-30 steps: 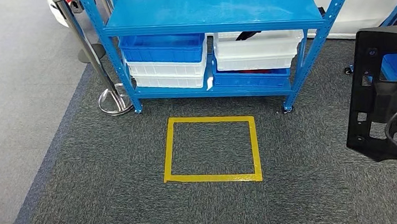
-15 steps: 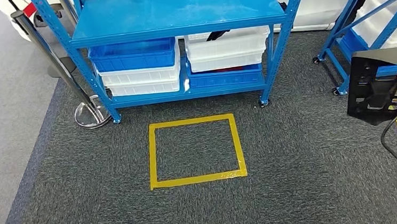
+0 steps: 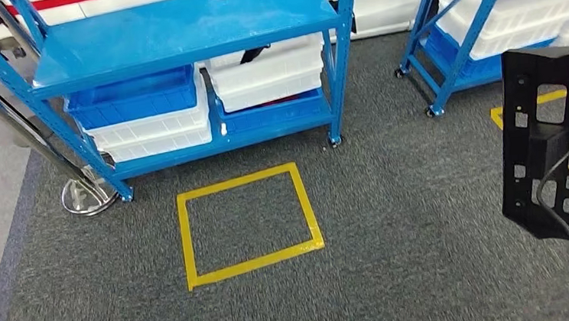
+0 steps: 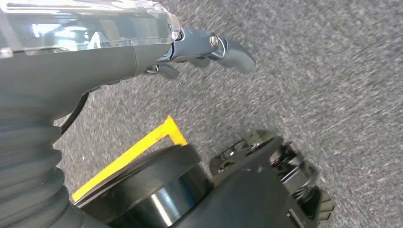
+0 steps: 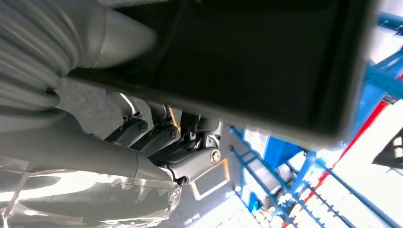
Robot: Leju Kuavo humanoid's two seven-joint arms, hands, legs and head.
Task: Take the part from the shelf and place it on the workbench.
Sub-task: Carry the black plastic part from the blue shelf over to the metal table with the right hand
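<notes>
We stand in a warehouse-like workshop: blue steel shelving racks (image 3: 179,31) hold stacked blue and white plastic bins (image 3: 140,114), and a yellow tape square (image 3: 248,223) marks the grey carpet floor (image 3: 409,220).

Floor: dark grey carpet (image 3: 409,220), with a paler grey strip along its left edge.
Marking: yellow tape square (image 3: 248,223) before the blue shelf rack (image 3: 179,31).
Storage: blue and white bins (image 3: 140,118) stacked below.
Right: second blue rack (image 3: 478,22).
Left: chrome post base (image 3: 81,198), possibly a barrier stand.

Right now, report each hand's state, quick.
Left hand: holds nothing, fingers look loosely extended, open.
Right hand: gripping the black part, thumb on one side, fingers on the other.
</notes>
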